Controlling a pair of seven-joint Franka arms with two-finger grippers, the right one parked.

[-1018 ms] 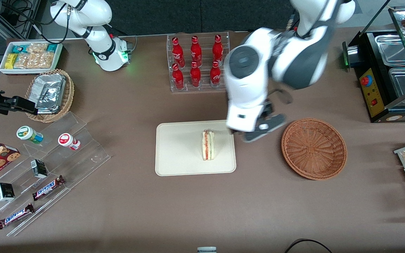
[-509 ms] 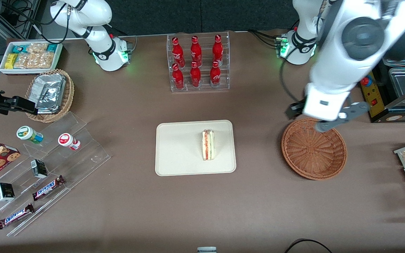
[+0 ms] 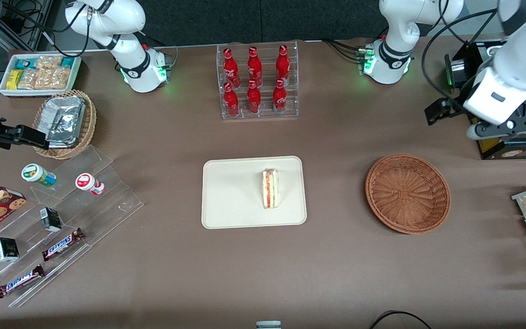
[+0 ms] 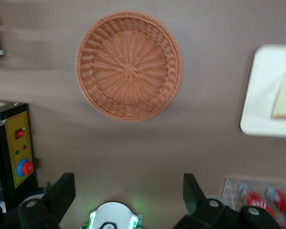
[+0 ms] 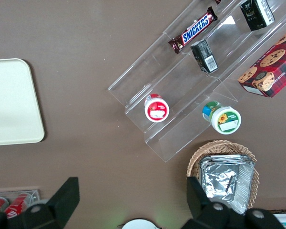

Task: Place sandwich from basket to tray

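White bread sandwich sat on the tray, so our job looked done. We kept our end effector wide and empty, high up past the bare basket.

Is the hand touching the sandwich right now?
Apart. The front view shows the open hand raised toward the working arm's end of the table, bare table between it and the sandwich on the tray.

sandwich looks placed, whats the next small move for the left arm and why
Probably none beyond settling into a parked pose. The small triangular wedge sandwich lies on the flat cream-white rectangular tray, the round reddish-brown wicker basket is empty, and the left claw is open, holding nothing, high above the working arm's end of the table.
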